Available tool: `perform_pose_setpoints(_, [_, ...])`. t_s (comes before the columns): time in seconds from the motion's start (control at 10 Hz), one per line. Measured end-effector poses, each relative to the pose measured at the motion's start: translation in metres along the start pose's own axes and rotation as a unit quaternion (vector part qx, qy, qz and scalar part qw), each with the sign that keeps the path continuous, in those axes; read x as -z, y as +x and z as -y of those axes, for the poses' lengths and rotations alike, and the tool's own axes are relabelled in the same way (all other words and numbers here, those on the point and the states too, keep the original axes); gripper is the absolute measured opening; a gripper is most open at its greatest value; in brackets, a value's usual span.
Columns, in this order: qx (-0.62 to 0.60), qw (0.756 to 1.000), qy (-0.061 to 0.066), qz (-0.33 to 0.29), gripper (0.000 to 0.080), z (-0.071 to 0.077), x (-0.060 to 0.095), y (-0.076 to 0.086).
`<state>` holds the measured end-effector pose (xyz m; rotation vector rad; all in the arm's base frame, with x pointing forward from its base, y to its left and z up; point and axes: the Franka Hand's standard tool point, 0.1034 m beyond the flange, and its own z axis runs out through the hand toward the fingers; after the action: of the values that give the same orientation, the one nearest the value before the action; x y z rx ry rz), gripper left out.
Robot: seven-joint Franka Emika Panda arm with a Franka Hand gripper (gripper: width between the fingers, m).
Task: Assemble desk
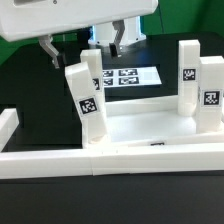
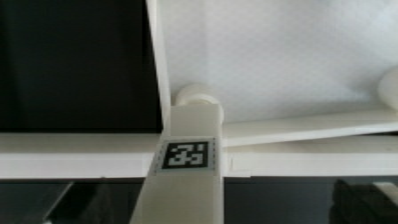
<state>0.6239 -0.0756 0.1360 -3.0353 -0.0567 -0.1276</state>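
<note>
The large white plastic rectangular desk top (image 1: 140, 125) with its raised rim lay on the black table, near the white border rail (image 1: 60, 160) at the front of the exterior view. 4 white tagged block legs stood up from its corners: 2 legs (image 1: 85, 95) toward the exterior view's left, 1 of them tilted a little rather than plumb, and 2 legs (image 1: 200, 85) close together at the exterior view's right. By that count the assembly looked well advanced; whether the tilted leg was fully seated in its socket, could not be told.

The two-finger gripper (image 1: 112, 40) hung above the tilted leg, its fingers apart and holding nothing.

No brand or readable writing showed. Only black-and-white fiducial tags appeared: on each leg, on the leg (image 2: 187, 155) in the wrist view, and on the marker board (image 1: 125, 76) behind.
</note>
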Motion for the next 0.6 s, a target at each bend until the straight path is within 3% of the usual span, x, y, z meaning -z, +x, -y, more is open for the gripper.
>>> perform_pose_setpoints(0.2, [-0.005,1.000,0.000,0.001,0.0645,-0.001,-0.001,0.000])
perform_pose_setpoints(0.4, [0.012,1.000,0.000,0.000,0.0649,-0.009,-0.003,0.024])
perform_pose_setpoints(0.6, [0.016,1.000,-0.003,-0.002,0.0649,-0.005,-0.010,0.030])
